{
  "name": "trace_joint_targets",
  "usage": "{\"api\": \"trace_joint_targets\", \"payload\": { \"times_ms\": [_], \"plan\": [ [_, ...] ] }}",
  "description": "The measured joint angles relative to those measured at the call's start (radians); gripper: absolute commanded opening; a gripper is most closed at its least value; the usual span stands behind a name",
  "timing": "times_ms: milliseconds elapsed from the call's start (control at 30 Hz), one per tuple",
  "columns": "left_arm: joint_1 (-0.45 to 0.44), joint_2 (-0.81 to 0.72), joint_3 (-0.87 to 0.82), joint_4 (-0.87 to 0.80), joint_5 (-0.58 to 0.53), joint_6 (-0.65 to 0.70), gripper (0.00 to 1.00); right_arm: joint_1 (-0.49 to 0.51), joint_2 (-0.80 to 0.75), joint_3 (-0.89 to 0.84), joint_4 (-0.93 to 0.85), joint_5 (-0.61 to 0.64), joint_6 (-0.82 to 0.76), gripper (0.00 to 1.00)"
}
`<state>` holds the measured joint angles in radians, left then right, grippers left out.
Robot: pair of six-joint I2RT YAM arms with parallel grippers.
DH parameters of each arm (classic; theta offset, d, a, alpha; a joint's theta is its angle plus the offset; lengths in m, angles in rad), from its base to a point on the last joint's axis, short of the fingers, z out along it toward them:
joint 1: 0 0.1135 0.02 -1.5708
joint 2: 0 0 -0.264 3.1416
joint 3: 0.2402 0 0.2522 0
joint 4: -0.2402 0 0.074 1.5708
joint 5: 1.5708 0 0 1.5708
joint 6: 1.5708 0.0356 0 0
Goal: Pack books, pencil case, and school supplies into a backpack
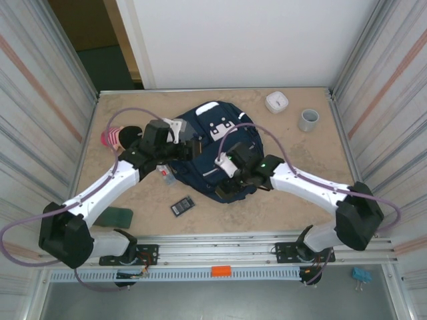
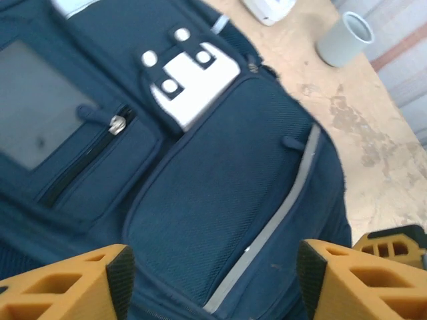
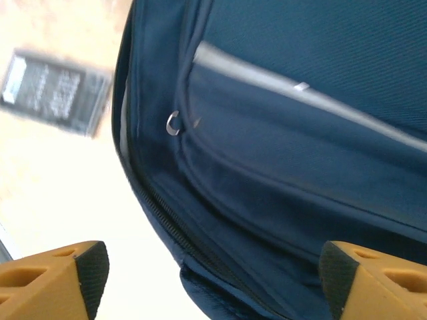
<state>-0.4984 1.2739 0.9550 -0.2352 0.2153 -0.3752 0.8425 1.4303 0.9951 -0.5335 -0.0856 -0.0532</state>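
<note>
The navy backpack lies flat in the middle of the table, white patch facing up. My left gripper hovers over its front pocket, open, with only fabric and the reflective strip between its fingers. At the backpack's near edge my right gripper is open, straddling the zip. The black rectangle with a grey panel lies on the table near it. A clear-white packet lies beside the backpack's left side. The dark green book lies near left. A pink striped pencil case sits behind the left arm.
A white round device and a grey cup stand at the back right. Ribbed metal walls close in the table on the left and right. The right gripper's orange finger shows at the edge of the left wrist view.
</note>
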Motion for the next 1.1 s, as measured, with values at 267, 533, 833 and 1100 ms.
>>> {"api": "trace_joint_targets", "payload": {
  "times_ms": [267, 533, 833, 1100],
  "plan": [
    [0.033, -0.066, -0.137, 0.004, -0.001, -0.09, 0.66, 0.076, 0.172, 0.009, 0.001, 0.129, -0.126, 0.57],
    [0.041, -0.076, -0.155, 0.005, -0.031, -0.128, 0.65, 0.084, 0.085, -0.006, 0.031, 0.19, -0.205, 0.0],
    [0.048, -0.117, -0.228, 0.05, -0.033, -0.148, 0.64, -0.061, -0.222, -0.006, 0.03, 0.079, -0.274, 0.0],
    [0.048, -0.178, -0.345, 0.212, -0.013, -0.148, 0.65, -0.171, -0.277, 0.01, 0.008, -0.016, -0.281, 0.0]
  ]
}}
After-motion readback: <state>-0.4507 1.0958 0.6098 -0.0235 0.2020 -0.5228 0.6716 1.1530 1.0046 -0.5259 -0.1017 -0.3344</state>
